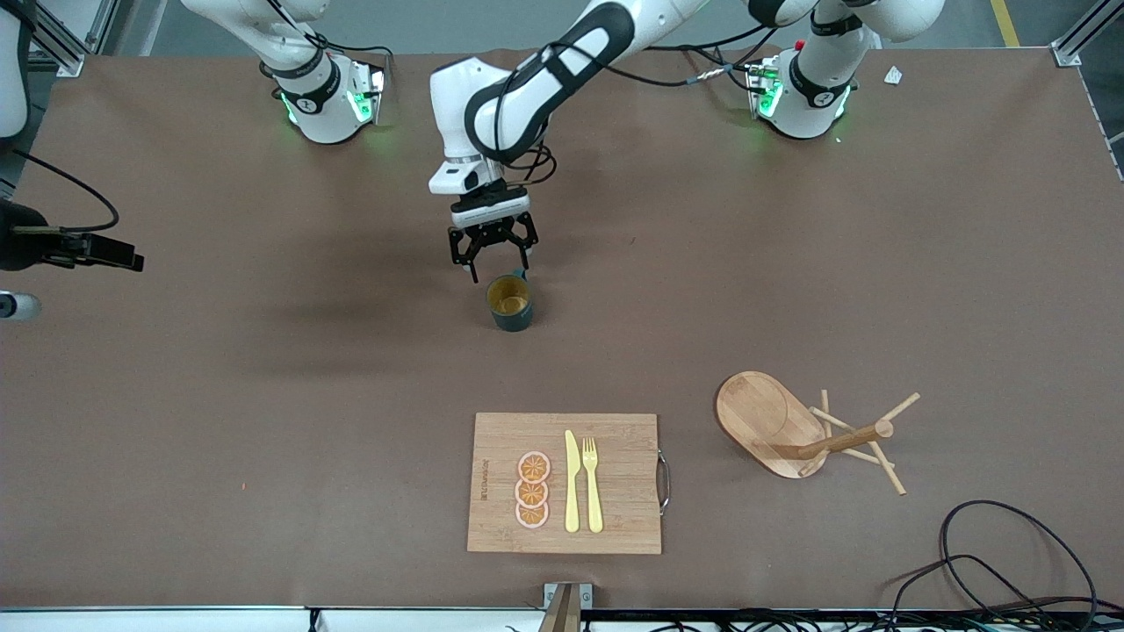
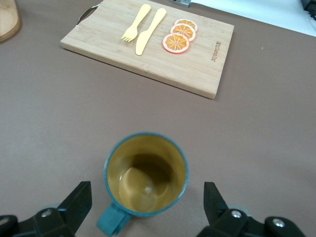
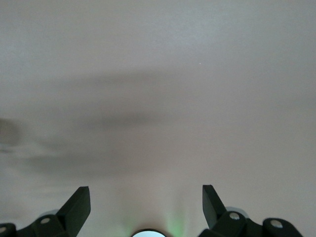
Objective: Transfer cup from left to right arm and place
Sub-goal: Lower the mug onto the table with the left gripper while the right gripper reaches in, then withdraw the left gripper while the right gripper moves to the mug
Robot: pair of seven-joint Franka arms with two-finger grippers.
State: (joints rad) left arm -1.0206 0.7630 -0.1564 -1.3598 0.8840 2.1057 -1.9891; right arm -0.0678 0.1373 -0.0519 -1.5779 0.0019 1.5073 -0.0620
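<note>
R gripper (image 3: pixel 146 207) moves at the right arm's end of the table over bare tabletop, fingers apart, holding nothing. Cup (image 1: pixel 510 303) stands upright mid-table, farther from the front camera than the cutting board (image 1: pixel 615 527). L gripper (image 1: pixel 492 248) hangs just above it, fingers spread, not gripping. Risk: fingertip clips rim or handle on descent and tips the cup.

You get only the tips of the left gripper (image 2: pixel 146 205) in its wrist view, and the cup's (image 2: pixel 146 178) handle runs off that frame's edge. The right gripper (image 3: pixel 146 205) is likewise cropped. The cutting board's (image 1: pixel 615 518) printed word is perhaps a brand, too small to read.
</note>
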